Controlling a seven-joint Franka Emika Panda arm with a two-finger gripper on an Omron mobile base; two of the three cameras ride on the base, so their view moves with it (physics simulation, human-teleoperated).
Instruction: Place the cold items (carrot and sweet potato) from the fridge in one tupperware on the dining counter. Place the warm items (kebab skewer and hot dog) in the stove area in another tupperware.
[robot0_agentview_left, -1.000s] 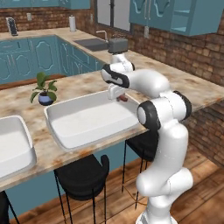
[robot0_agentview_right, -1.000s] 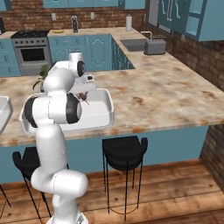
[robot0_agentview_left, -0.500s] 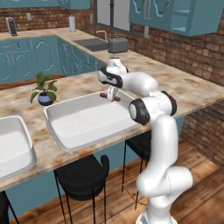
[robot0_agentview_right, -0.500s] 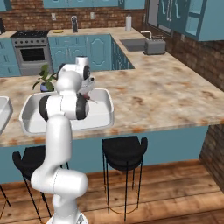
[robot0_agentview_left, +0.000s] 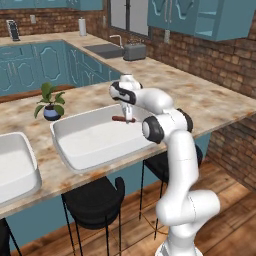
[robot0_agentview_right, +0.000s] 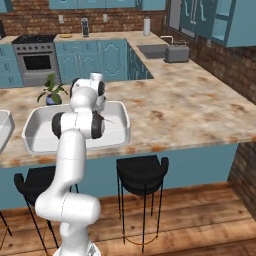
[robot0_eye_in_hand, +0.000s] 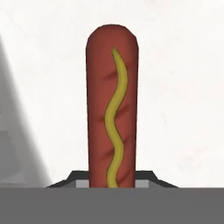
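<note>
Claw (robot0_agentview_left: 128, 118): pinching one end of the hot dog (robot0_eye_in_hand: 112, 109), its two dark tips pressing on either side of the sausage in the hand view
Hot dog: reddish-brown with a wavy yellow mustard line along its length; in the left base view it is sticking out sideways from the claw as a short dark red bar, hanging above the floor of the tub without touching it
Tupperware (robot0_agentview_left: 95, 137): white shallow tub sitting on the worktop (robot0_agentview_left: 210, 102) directly beneath the claw; the white surface behind the hot dog in the hand view is the inside of this tub
Second tub (robot0_agentview_left: 15, 170): standing further left on the same beige marbled worktop, apart from the first
Arm (robot0_agentview_right: 82, 117): bending over from the stool side, wrist pointing down into the tub near its far right corner
Potted plant (robot0_agentview_left: 50, 102): sitting on the worktop just behind the tub's far left corner
Stools (robot0_agentview_right: 142, 172): black round seats tucked under the worktop edge
Stove (robot0_agentview_right: 35, 60): standing against the back wall, well apart from the tub
</note>
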